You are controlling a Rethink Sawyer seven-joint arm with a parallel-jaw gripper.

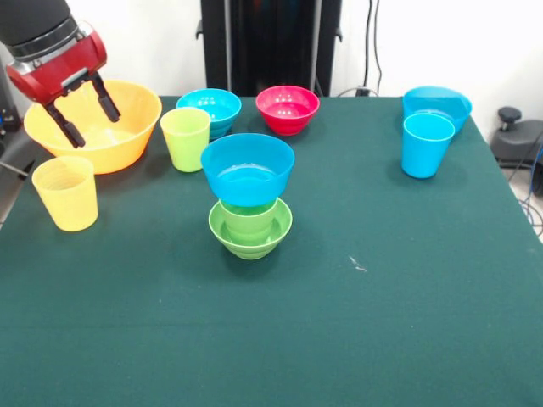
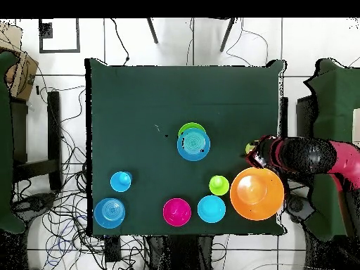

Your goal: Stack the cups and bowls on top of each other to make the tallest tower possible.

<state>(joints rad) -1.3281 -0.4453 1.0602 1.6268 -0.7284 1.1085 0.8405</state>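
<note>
The tower stands mid-table: a small green bowl at the base, a green cup in it, and a blue bowl on top; from overhead the blue bowl covers most of it. My gripper is open and empty, hovering over the pale yellow cup at the left. The pale yellow cup stands in front of the large yellow-orange bowl. The yellow-green cup, a small blue bowl and a red bowl stand behind the tower. A sky blue cup stands before a wide blue bowl.
In the overhead view the arm reaches in from the right above the pale yellow cup. A black pedestal stands at the table's far edge. Cables lie on the floor around the table.
</note>
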